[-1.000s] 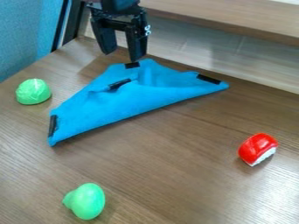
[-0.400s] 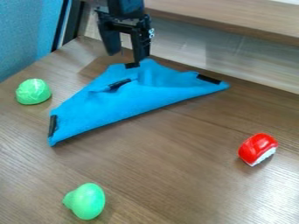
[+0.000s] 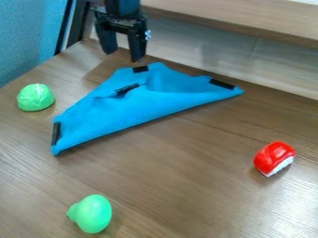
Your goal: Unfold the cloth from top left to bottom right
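A bright blue cloth (image 3: pixel 130 107) lies folded into a rough triangle on a brown wooden tabletop (image 3: pixel 186 186), left of centre and toward the far side. It looks soft and matte, with low wrinkles and a raised fold near its far corner. Its long folded edge runs from the near left to the far right, and black rectangular patches mark its corners: one at the left, one at the right, one at the far tip—and a fourth on a turned-over flap in the middle.

The tabletop has streaky grain, with a pale gleam at the near right. At far left sits a rounded, light green toy cabbage (image 3: pixel 35 97) with a creased, leafy surface. At near left is a smooth, shiny green pear-shaped toy (image 3: pixel 92 214), its narrow end pointing left. To the right lies a small block-like toy (image 3: pixel 274 158), glossy red above and bumpy white below. Along the far side runs a wooden ledge (image 3: pixel 248 18), and a textured blue panel (image 3: pixel 28 37) stands at far left.

The black gripper (image 3: pixel 123 55) hangs at the far side, just left of centre, by the cloth's far corner. Its two fingers point down, spread well apart—released, grasping nothing.
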`<state>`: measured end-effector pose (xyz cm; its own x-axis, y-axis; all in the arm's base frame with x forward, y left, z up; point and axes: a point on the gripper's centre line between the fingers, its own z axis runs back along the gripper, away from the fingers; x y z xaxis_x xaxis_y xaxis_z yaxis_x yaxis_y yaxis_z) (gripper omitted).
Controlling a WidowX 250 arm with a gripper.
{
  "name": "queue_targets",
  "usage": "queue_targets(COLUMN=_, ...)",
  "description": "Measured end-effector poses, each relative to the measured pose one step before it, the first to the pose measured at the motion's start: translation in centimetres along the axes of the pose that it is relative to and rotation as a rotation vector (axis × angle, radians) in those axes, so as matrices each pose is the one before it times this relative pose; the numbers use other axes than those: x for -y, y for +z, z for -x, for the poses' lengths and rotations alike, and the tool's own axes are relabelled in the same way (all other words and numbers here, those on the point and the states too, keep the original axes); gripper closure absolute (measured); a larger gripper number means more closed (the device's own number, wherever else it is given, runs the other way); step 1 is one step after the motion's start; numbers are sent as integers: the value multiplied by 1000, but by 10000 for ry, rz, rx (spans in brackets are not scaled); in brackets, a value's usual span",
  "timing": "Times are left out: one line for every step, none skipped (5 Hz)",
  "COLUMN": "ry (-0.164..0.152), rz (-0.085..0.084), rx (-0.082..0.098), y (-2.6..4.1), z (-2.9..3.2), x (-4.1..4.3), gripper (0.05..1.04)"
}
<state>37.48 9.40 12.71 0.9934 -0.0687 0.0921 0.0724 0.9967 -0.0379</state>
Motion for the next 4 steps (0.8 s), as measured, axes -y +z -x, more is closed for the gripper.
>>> queue_targets(ry=210, rz=-196, rx=-88, y=-610, z=-241, x=-1677, gripper=82)
queue_targets(ry=-17, rz=-185, rx=-131, y=-1023, z=72, x=-1029, gripper=82)
queue_targets(ry=-38, rz=-138, rx=95, y=-663, z=-261, x=-537, gripper=83)
queue_targets(ry=-1, rz=-181, rx=60, y=-774, z=-278, x=-374, gripper=83)
